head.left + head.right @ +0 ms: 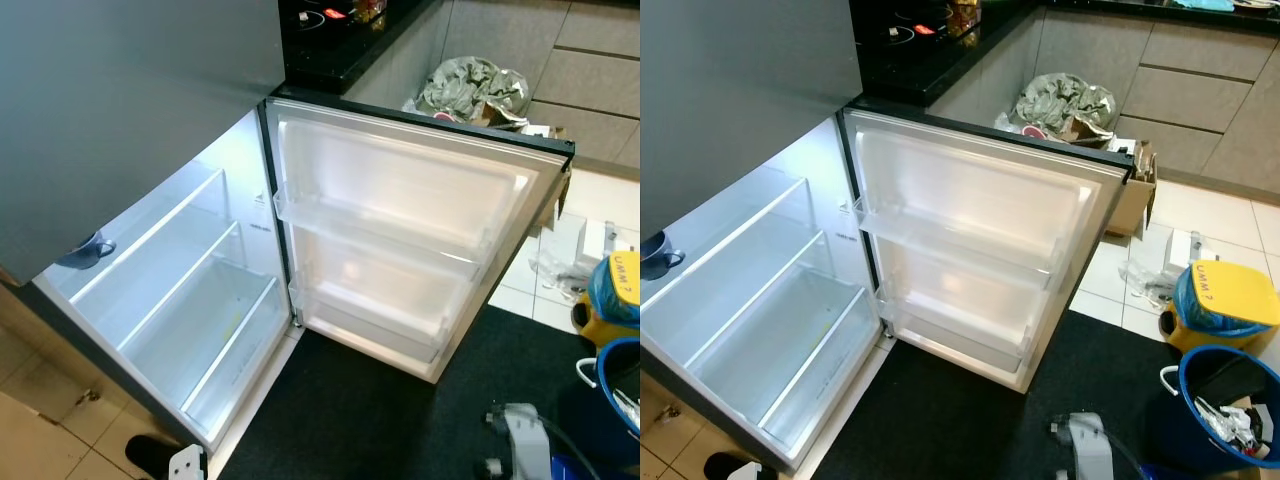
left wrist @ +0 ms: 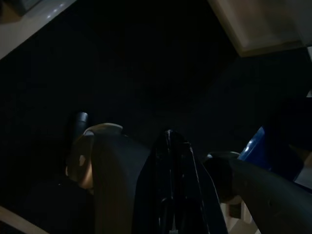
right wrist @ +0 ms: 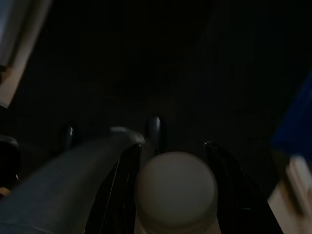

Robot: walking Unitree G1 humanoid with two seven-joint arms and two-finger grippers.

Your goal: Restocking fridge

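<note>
The fridge (image 1: 180, 300) is seen from above with its lower compartment lit and its door (image 1: 400, 240) swung wide open to the right of the compartment. Glass shelves (image 1: 190, 270) are seen inside the compartment, and a dark blue mug is seen standing on the upper one; the white door racks (image 1: 380, 225) appear bare. The mug is seen at the left edge of the fridge, partly hidden under the closed grey upper door (image 1: 130, 110). A black mat (image 1: 390, 420) is spread on the floor in front of the fridge. Beyond the open door, a black countertop (image 1: 340, 40) with small items on it is seen, and a crumpled grey-green bag (image 1: 475, 88) lies behind the door's top edge. To the right of the fridge, on the tiled floor, a yellow-lidded container (image 1: 1230, 300) and a blue bucket (image 1: 1225, 405) holding packets are seen close together. The right claw (image 3: 175, 195) is shown in its dark wrist view clenched around a pale round-topped bottle (image 3: 175, 192), which is held low over the mat, well apart from the fridge shelves. The left claw (image 2: 170, 185) is shown in its own dark wrist view with its fingers pressed together, nothing being gripped, hanging over the mat near the fridge's lower edge.
</note>
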